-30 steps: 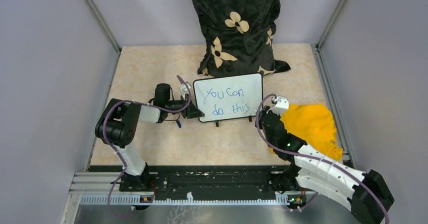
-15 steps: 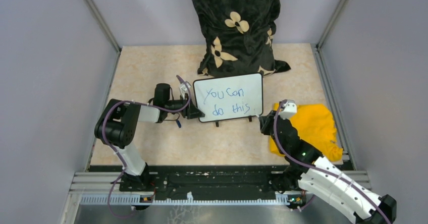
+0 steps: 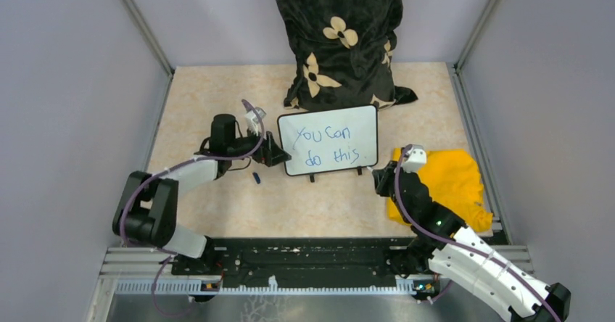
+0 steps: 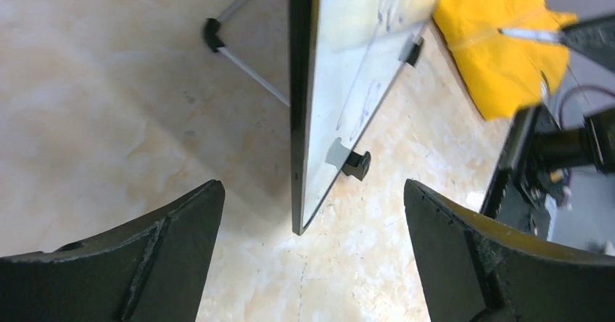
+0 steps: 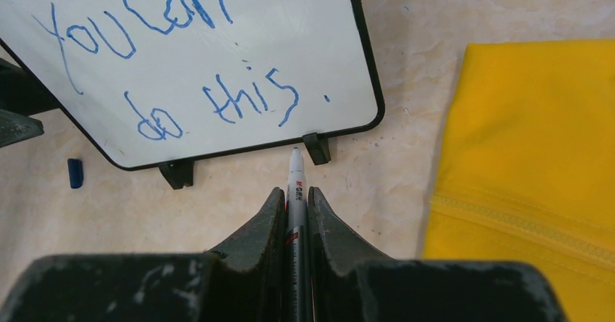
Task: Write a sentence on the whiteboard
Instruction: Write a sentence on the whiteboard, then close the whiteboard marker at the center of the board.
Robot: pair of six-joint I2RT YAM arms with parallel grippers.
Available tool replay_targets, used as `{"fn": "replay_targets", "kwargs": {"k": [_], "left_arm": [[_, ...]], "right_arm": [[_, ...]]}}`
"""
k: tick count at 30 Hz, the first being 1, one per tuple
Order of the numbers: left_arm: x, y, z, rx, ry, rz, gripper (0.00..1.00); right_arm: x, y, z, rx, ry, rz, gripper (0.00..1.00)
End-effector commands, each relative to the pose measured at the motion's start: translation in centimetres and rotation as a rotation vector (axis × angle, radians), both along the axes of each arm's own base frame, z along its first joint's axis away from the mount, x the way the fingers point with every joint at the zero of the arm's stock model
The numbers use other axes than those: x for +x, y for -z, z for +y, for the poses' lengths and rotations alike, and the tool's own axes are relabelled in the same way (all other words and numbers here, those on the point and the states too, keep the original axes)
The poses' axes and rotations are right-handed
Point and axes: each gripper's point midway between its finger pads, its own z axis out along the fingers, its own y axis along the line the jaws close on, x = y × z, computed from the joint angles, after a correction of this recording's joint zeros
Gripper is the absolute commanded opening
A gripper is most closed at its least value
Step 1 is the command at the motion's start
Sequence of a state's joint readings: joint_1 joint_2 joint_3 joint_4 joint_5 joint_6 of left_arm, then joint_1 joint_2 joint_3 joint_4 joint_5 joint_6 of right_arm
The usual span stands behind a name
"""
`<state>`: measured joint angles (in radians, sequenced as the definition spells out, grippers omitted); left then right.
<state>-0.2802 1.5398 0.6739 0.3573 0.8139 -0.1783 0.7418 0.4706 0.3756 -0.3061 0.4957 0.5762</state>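
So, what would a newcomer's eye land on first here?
The whiteboard standing mid-table, its blue sentence "You can do this" in two lines. Right of it lies a bright yellow cloth, and behind it looms black flowered fabric. The right gripper holds a marker, jaws shut, tip toward the board's lower edge.

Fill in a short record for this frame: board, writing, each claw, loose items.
Whiteboard: upright on its feet
Sentence: "You can do this." in blue, two lines
Left claw: open, straddling the board's side edge without touching it
Right claw: shut on the marker, tip uncapped, just short of the board's lower edge
Loose items: yellow cloth beside the right arm; small blue piece, perhaps a cap, near the board's other lower corner
Behind board: black flowered fabric
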Motion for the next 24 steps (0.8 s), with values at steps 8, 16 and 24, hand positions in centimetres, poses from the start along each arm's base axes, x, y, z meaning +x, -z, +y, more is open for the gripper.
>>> {"fn": "replay_targets", "kwargs": {"k": [8,16,24], "left_arm": [[1.0,-3.9,14.7,0.274,-1.021,0.135,0.99],[0.1,-6.4,15.3,0.047,-1.174,0.171,0.99],[0.9,-2.2,15.0,0.352,-1.066,0.316,0.99]], "right_arm": [[-0.5,-6.9,1.3,0.123,-0.104,-0.166,0.00],[-0.7,-6.7,0.9,0.128,-0.093,-0.176,0.00],[-0.1,-6.9,0.4,0.106,-0.051,-0.173,0.00]]}}
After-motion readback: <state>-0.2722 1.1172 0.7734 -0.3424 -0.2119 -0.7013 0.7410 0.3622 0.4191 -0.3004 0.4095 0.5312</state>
